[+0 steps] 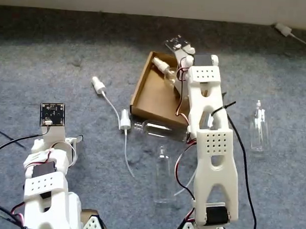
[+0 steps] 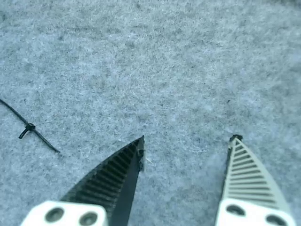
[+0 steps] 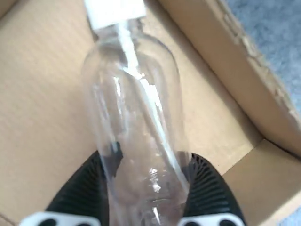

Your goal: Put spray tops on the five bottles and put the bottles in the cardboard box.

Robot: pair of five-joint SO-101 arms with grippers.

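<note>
1. I am watching the right gripper point(image 3: 150, 162) clamping the lower body of a clear plastic bottle point(image 3: 136, 94). Its black jaws are pressing on either side. The bottle is wearing a white spray top point(image 3: 115, 12), with the tube running down inside.
2. That bottle is hanging inside the shallow brown cardboard box point(image 1: 144, 89), which is sitting at about 12 o'clock on the grey felt surface point(image 1: 69, 51). I cannot tell whether it is touching the box floor.
3. The left gripper point(image 2: 186, 139) is hovering at about 8 o'clock with its jaws spread wide and nothing between them. It is above bare surface near a thin black cable point(image 2: 28, 127).
4. Outside the box, an uncapped clear bottle point(image 1: 160, 130) is lying just beside the box's 6 o'clock wall, under the right arm. A second bare bottle point(image 1: 162, 175) is lying further toward 6 o'clock. A third bottle point(image 1: 258, 129) is lying at 3 o'clock, well apart, and I cannot tell whether it is capped.
5. A loose spray top point(image 1: 125, 118) is lying near the uncapped bottle's neck, and another loose spray top point(image 1: 98, 84) is lying at 10 o'clock.
6. I am judging the release as the risky part. If the jaws open while the bottle is tilted or high, it may roll against the box wall or bounce out.
7. Pulling the right arm back low could nudge the uncapped bottle beneath it, sending it rolling onto the trailing tubes.
</note>
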